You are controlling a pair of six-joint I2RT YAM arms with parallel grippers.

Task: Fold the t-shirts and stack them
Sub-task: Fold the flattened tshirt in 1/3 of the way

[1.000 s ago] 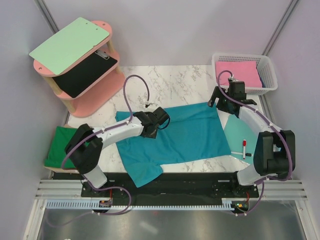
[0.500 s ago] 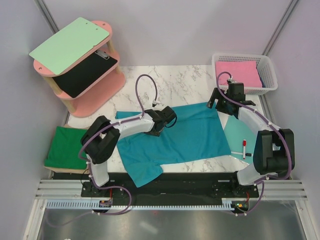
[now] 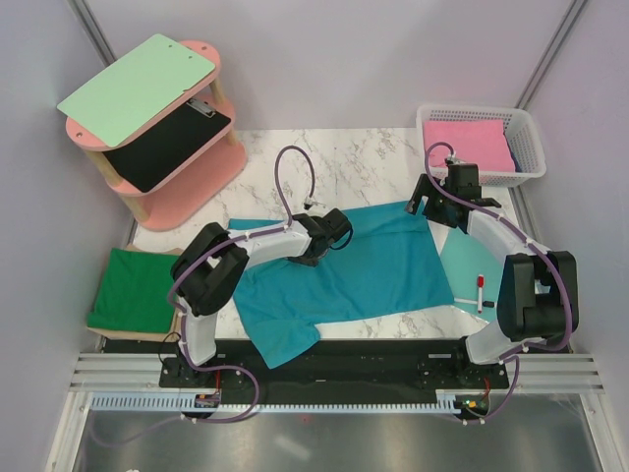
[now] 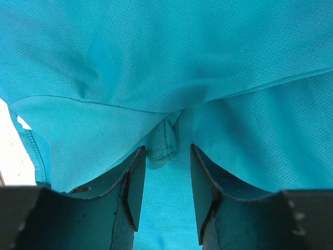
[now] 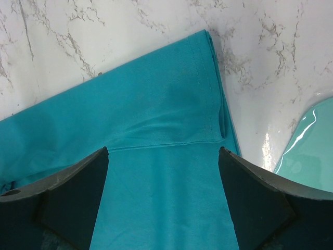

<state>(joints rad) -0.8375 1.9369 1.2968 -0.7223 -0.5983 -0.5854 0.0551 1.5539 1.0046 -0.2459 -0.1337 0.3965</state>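
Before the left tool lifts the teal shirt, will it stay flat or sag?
Probably floppy: the teal shirt puckers into a fold inside the left tool. Likely light, judging by its thin mesh weave. Lifted by one spot, most of it would probably trail behind.

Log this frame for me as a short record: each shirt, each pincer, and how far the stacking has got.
teal t-shirt: spread across the table, not a compact fold
dark green t-shirt: neat rectangle at the left edge
left pincer: down on the teal t-shirt, jaws part open, a raised pleat of cloth between them
right pincer: wide open over the shirt's far right corner, holding nothing
stack: not yet made; the shirts lie apart
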